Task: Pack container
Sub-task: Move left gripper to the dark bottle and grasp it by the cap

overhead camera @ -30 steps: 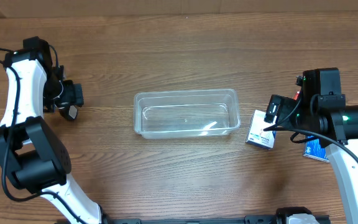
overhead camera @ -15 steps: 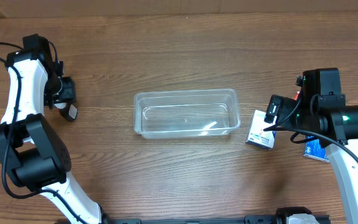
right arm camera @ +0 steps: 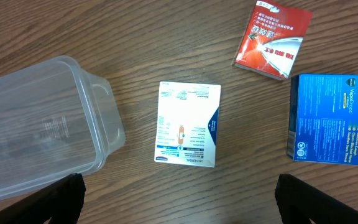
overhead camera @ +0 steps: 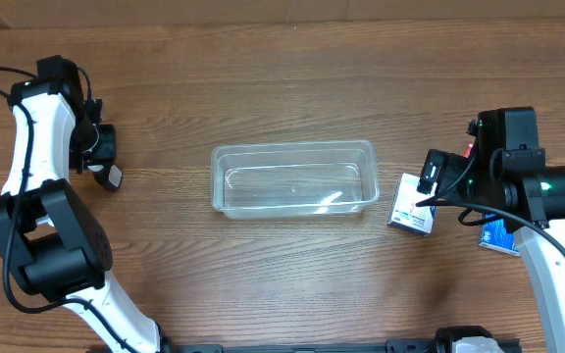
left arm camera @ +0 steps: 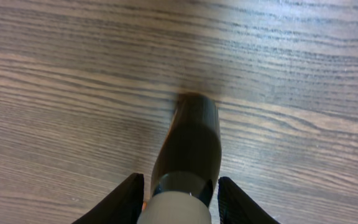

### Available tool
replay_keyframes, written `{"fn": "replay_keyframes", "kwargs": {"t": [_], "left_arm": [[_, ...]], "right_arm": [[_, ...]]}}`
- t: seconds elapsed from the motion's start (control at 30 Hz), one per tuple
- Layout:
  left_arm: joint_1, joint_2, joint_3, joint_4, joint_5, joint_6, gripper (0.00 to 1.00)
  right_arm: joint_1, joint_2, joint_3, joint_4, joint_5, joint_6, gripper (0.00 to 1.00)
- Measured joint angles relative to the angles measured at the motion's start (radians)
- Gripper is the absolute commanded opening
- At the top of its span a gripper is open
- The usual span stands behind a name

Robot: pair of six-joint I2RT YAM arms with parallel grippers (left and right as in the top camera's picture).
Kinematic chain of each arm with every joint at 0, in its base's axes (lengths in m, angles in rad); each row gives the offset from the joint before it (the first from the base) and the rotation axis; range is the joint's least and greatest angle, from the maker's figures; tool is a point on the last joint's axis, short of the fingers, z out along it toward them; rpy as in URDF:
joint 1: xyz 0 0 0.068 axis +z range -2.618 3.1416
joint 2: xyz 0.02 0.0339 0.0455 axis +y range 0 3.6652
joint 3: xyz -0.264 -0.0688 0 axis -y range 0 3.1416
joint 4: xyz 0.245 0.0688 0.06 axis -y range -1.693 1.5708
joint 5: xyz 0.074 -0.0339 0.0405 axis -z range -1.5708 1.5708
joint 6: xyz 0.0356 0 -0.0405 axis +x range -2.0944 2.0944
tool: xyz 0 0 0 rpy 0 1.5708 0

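The clear plastic container [overhead camera: 292, 147] stands empty at mid-table, and its corner [right arm camera: 82, 81] shows in the right wrist view. At the far left, a small dark bottle [left arm camera: 191, 137] with a pale cap stands on the wood. My left gripper [left arm camera: 182, 202] has one finger on each side of it, and from overhead it [overhead camera: 106, 162] sits just over the bottle [overhead camera: 114, 177]. My right gripper [right arm camera: 191, 208] hangs wide open above a white bandage box [right arm camera: 188, 124] lying right of the container. Nothing is between its fingers.
A red packet [right arm camera: 273, 38] and a blue box [right arm camera: 329, 118] lie flat right of the white box [overhead camera: 412, 204]. The blue box [overhead camera: 498, 235] is partly under my right arm in the overhead view. Bare wood surrounds the container.
The left gripper's jaws are closing in from wide apart onto the bottle, and that arm has shifted slightly. The right arm and the boxes have not moved.
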Motion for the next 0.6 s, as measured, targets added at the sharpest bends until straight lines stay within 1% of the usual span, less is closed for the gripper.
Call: {"fn": "replay_keyframes", "kwargs": {"t": [0.07, 0.23, 0.53, 0.6], "left_arm": [[0.0, 0.0, 0.0, -0.012, 0.0, 0.0, 0.41], [0.0, 0.0, 0.0, -0.021, 0.0, 0.0, 0.34], [0.0, 0.0, 0.0, -0.022, 0.005, 0.003, 0.19], [0.0, 0.0, 0.0, -0.022, 0.005, 0.003, 0.13]], "right_arm": [[0.0, 0.0, 0.0, 0.0, 0.0, -0.001, 1.0], [0.0, 0.0, 0.0, 0.0, 0.001, 0.0, 1.0], [0.0, 0.0, 0.0, 0.0, 0.0, 0.0, 1.0], [0.0, 0.0, 0.0, 0.0, 0.0, 0.0, 1.0]]}}
